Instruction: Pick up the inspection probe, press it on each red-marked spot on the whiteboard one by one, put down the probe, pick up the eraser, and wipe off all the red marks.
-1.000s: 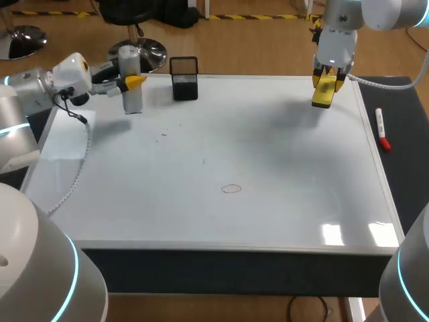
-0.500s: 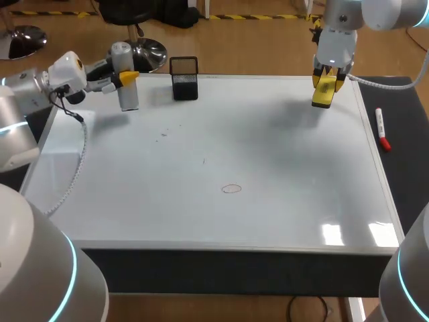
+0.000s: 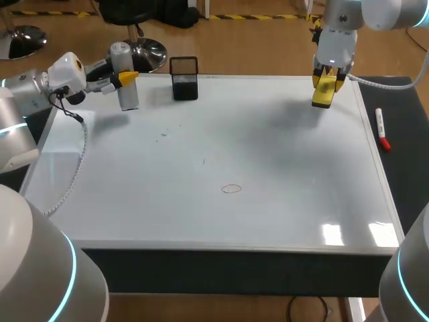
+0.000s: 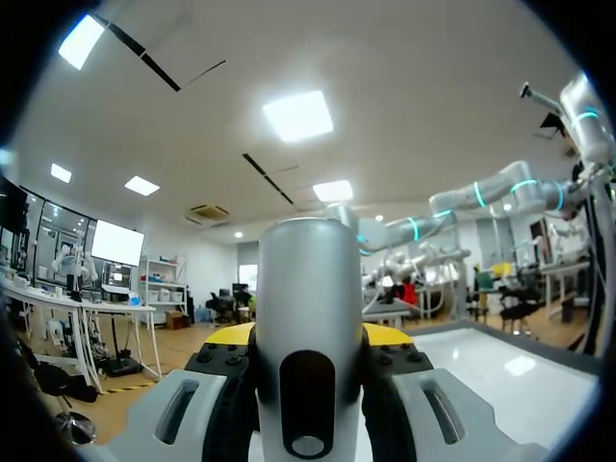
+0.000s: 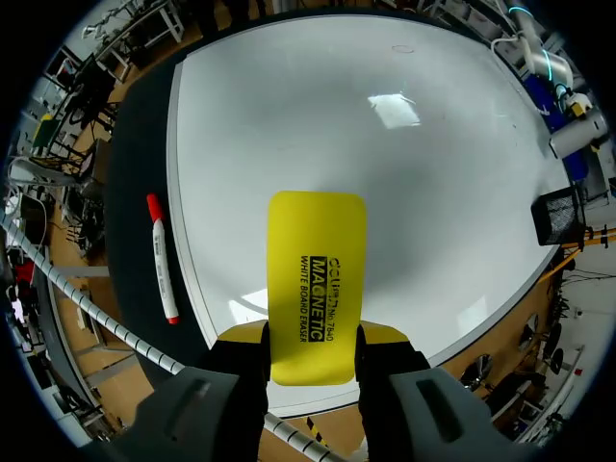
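The whiteboard (image 3: 268, 147) is viewed from above and behind by the head camera. The left wrist camera is aimed level, outward; the right one is pointed down at the same whiteboard, closer.

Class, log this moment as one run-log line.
left gripper: shut on inspection probe, far-left corner of whiteboard | right gripper: shut on eraser, above far-right corner | red mark: unwiped

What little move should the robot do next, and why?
Probably the right claw should carry the eraser toward the red ring. The left claw holds the probe beside the mesh cup, while the right claw already holds the eraser and a red ring waits unwiped.
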You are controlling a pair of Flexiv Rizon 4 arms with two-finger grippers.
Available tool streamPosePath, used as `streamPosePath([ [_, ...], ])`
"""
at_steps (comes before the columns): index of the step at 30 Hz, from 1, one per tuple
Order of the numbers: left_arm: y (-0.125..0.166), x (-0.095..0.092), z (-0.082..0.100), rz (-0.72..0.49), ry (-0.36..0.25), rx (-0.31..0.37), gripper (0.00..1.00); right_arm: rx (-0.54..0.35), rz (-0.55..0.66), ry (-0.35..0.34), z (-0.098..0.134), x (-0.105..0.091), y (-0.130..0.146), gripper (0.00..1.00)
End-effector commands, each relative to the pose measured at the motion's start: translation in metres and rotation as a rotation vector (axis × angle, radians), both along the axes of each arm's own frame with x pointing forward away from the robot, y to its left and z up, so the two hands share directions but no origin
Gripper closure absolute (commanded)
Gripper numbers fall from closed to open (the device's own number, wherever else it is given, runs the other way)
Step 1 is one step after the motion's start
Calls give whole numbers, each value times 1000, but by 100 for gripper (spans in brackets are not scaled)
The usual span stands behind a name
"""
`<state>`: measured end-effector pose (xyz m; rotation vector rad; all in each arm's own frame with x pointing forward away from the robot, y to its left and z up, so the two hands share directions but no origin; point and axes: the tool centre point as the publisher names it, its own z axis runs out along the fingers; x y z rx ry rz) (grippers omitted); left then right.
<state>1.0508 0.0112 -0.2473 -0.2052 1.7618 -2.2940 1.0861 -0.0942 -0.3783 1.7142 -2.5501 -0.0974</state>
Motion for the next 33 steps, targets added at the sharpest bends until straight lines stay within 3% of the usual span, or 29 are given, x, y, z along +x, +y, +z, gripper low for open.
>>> streamPosePath([
  [1, 0, 0, 1, 2, -1, -1, 100, -4, 2, 1, 1, 1, -1, 100],
  [7, 0, 0, 1, 2, -1, -1, 100, -2, 65, -24, 1, -10, 17, 100],
  [16, 0, 0, 1, 2, -1, -1, 100, -26, 198, -69, 6, -52, 52, 100],
  [26, 0, 0, 1, 2, -1, -1, 100, 7, 355, -157, 25, -113, 117, 100],
  [33, 0, 0, 1, 2, -1, -1, 100, 25, 466, -157, 21, -163, 169, 100],
])
